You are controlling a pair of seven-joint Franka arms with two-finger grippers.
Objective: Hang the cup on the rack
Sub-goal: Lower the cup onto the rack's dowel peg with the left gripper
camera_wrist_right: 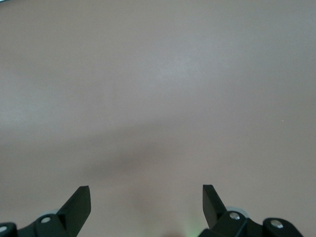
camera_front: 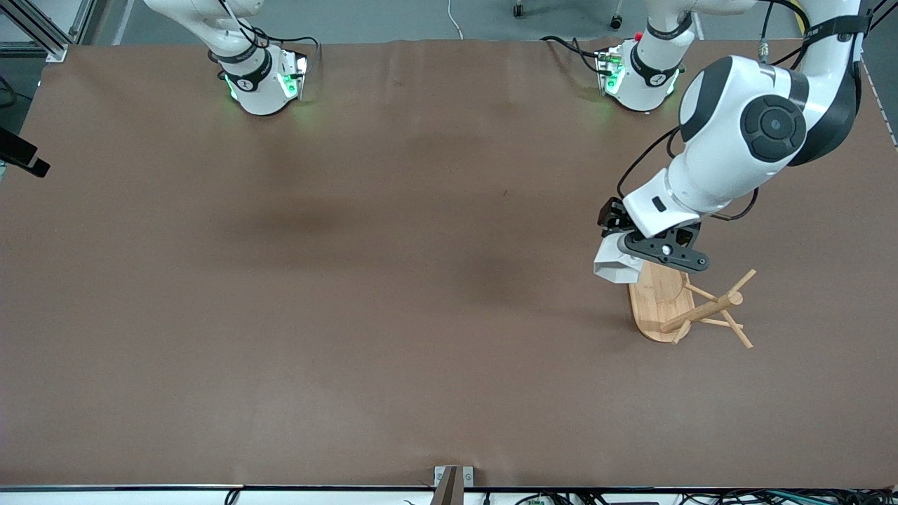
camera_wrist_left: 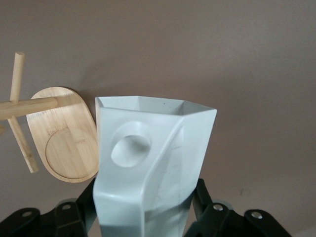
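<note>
My left gripper (camera_front: 635, 244) is shut on the white faceted cup (camera_front: 616, 265) and holds it in the air over the end of the rack's oval base that lies farther from the front camera. In the left wrist view the cup (camera_wrist_left: 148, 158) sits between the fingers, mouth pointing away and the handle's round hole facing the camera. The bamboo rack (camera_front: 701, 308) stands toward the left arm's end of the table, with thin pegs branching from its post. It shows beside the cup in the left wrist view (camera_wrist_left: 61, 133). My right gripper (camera_wrist_right: 146, 195) is open and empty over bare table.
The brown table mat (camera_front: 351, 280) is bare apart from the rack. The two arm bases (camera_front: 263, 84) stand along the edge farthest from the front camera. A small bracket (camera_front: 452, 480) sits at the nearest edge.
</note>
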